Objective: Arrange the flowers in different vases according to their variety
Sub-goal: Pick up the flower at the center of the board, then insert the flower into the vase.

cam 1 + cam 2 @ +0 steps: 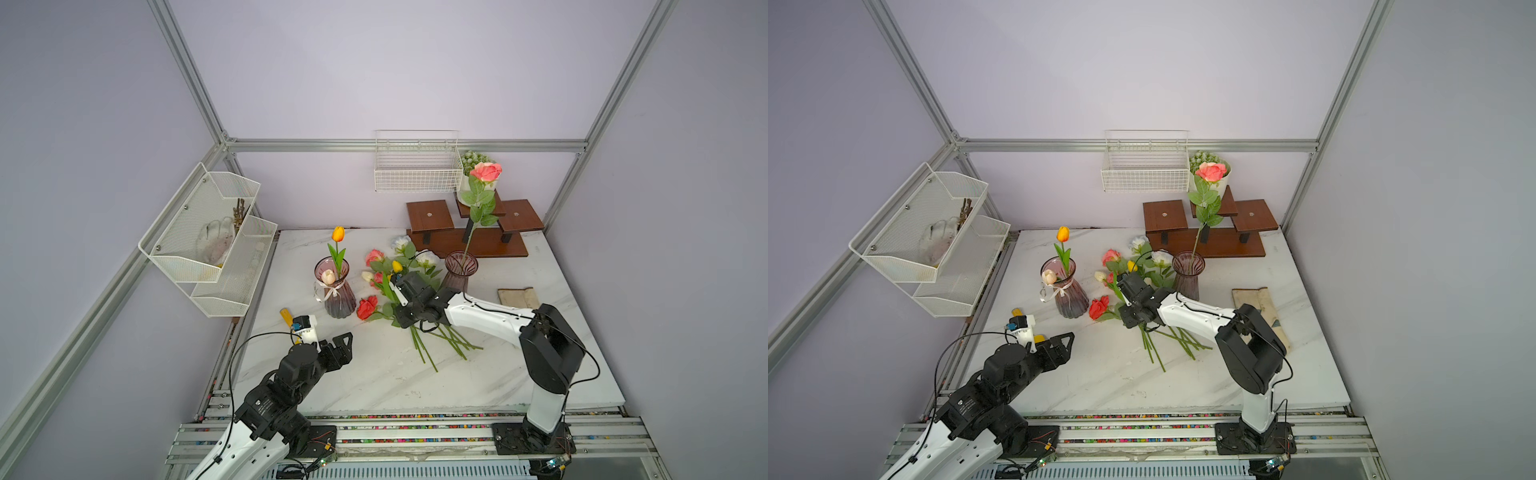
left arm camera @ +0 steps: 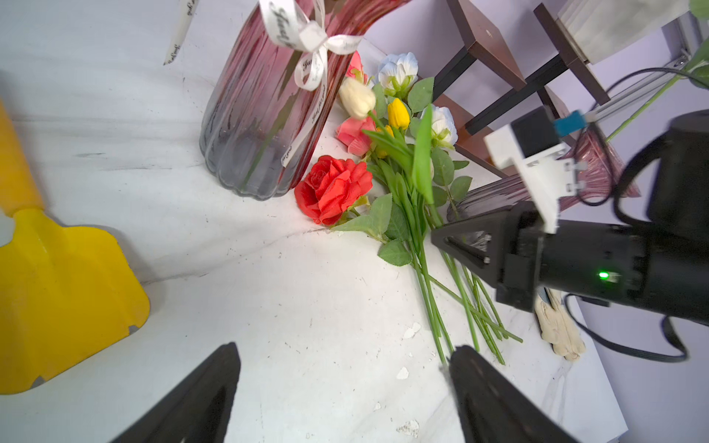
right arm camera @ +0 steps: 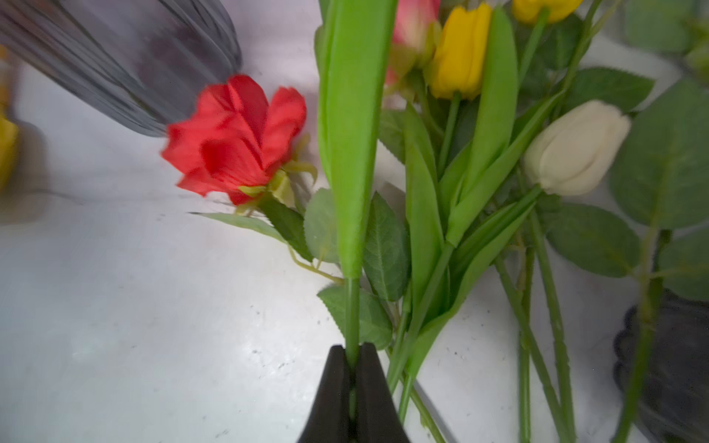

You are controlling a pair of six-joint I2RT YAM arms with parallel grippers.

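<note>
A wide vase with a white ribbon (image 1: 338, 297) (image 2: 264, 115) holds an orange tulip (image 1: 338, 234) and a cream tulip (image 1: 328, 276). To its right, a slimmer vase (image 1: 459, 270) holds a pink rose (image 1: 486, 171). Between them lies a heap of flowers (image 1: 409, 266), with a red rose (image 1: 367, 307) (image 3: 234, 138) at its near side. My right gripper (image 1: 395, 309) (image 3: 352, 354) is shut on one tulip stem (image 3: 352, 307) with a long leaf; its bloom is cream. My left gripper (image 1: 348, 337) (image 2: 341, 347) stands open over bare table, left of the stem ends.
A yellow trowel (image 1: 286, 318) (image 2: 57, 287) lies left of my left gripper. A brown wooden stand (image 1: 469, 243) at the back carries a white plant pot (image 1: 463, 187). A wire basket (image 1: 417, 168) hangs on the back wall and mesh shelves (image 1: 208, 241) on the left. A glove (image 1: 517, 297) lies right.
</note>
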